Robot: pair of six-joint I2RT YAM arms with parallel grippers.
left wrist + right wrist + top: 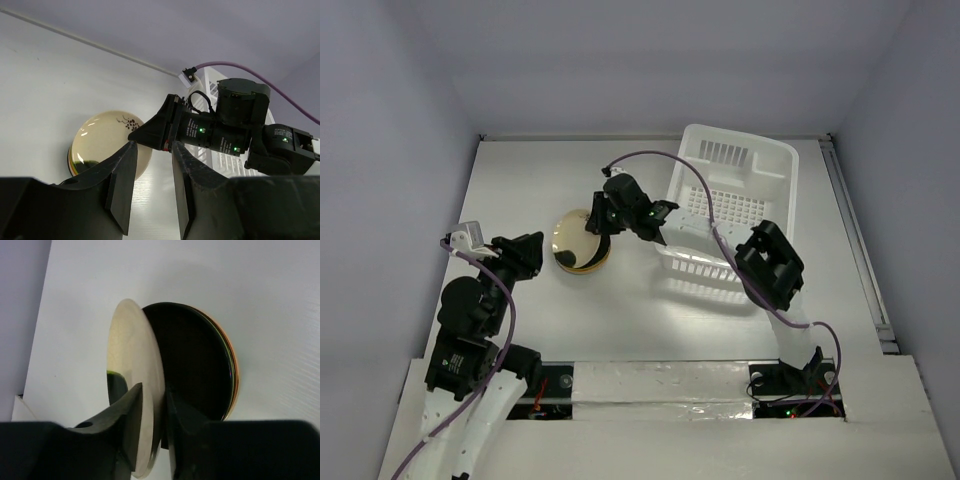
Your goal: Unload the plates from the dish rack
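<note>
A: Which step?
B: Stacking, probably: right gripper [154,405] is pinching the tilted beige plate [132,350] over the plate stack [200,355] beside the dish rack [720,152]. Left gripper [152,175] is hovering, narrowly parted, empty. Next: laying it flat.

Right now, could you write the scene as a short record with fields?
rack: white, far right, no plate seen inside
stack: plates lying flat, left of rack
beige plate: tilted on edge over stack
right end effector: straddles beige plate's rim; clamped or loose, cannot tell
left end effector: open, empty, beside stack
</note>
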